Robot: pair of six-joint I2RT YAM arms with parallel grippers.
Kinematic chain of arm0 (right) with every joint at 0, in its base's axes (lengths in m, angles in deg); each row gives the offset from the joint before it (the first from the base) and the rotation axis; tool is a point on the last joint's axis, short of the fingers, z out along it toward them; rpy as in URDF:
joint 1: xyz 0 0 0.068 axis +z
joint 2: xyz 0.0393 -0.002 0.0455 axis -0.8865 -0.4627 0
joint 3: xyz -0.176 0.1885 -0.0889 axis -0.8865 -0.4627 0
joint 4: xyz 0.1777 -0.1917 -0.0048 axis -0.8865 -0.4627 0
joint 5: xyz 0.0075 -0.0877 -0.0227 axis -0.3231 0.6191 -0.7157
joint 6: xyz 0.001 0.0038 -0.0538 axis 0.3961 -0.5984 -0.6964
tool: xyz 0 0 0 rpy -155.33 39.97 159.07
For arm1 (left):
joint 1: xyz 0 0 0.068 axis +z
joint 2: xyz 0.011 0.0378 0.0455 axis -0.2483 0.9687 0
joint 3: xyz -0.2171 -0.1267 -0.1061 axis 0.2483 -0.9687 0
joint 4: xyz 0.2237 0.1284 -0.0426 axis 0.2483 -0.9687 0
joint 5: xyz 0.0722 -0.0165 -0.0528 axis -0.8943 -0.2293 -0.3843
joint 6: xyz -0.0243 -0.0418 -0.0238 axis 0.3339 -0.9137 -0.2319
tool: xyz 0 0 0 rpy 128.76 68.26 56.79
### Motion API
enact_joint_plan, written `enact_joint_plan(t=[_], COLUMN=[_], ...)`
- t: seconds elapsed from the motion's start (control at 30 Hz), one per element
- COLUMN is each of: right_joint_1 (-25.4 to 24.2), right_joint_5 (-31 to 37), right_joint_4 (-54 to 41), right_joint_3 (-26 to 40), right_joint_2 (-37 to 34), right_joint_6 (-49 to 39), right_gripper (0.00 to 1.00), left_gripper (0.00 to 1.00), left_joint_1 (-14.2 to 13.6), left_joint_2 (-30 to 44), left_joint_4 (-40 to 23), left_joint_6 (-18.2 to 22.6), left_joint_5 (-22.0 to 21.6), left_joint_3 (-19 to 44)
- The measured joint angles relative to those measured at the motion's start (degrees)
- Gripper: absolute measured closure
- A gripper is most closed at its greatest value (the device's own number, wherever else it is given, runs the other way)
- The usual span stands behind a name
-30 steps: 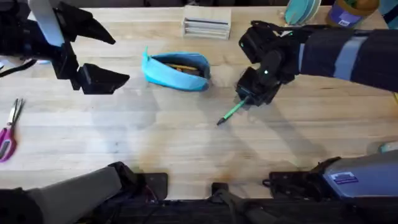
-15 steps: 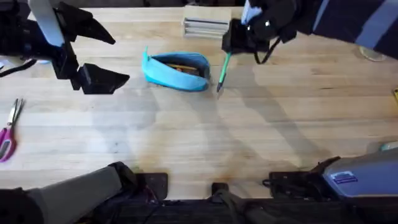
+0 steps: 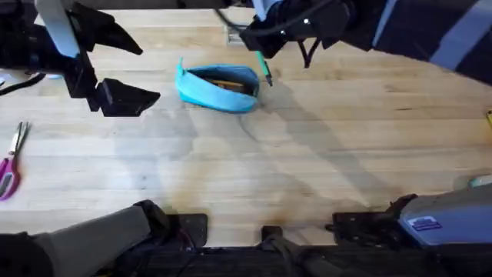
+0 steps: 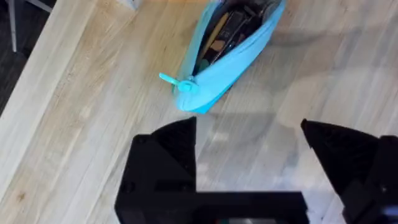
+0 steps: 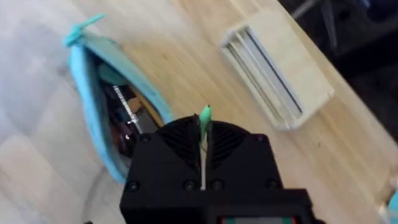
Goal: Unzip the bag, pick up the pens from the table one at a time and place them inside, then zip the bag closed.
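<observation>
Pale butcher-block table [image 3: 231, 177], going left to right: pink-handled scissors [image 3: 9, 161] at the far edge, then the left gripper [image 3: 115, 69] parked with jaws wide and empty. The bag [image 3: 219, 87] is already unzipped with stuff inside. Over its right end the right gripper [image 3: 257, 42] pinches the green pen [image 3: 264, 68], tip down. So I'd say the drop-in and zipping are left.
</observation>
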Motion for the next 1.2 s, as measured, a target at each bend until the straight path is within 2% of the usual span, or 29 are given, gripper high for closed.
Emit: enact_joint_plan(t=[0.17,0.4,0.57,0.7,1.2], right_joint_1=[2.02,2.20,3.11,5.24,5.75], right_joint_5=[-6.37,-12.33,-13.47,-13.89,-14.50], right_joint_4=[1.50,5.40,7.39,7.64,12.17], right_joint_3=[0.00,0.00,0.00,0.00,0.11], right_joint_2=[0.00,-0.92,-3.41,-8.61,-17.29], right_joint_6=[-8.43,-11.87,-12.51,-16.02,-17.04], right_gripper=[0.968,0.968,0.968,0.968,0.968], left_gripper=[0.007,0.007,0.008,0.007,0.007], left_joint_1=[0.00,0.00,0.00,0.00,0.00], left_joint_2=[0.00,0.00,0.00,0.00,0.00], left_joint_4=[0.00,0.00,0.02,0.00,0.00], left_joint_6=[0.00,0.00,-0.02,0.00,0.00], left_joint_5=[-0.23,-1.72,-1.75,-1.92,-1.92], left_joint_3=[0.00,0.00,0.00,0.00,-0.01])
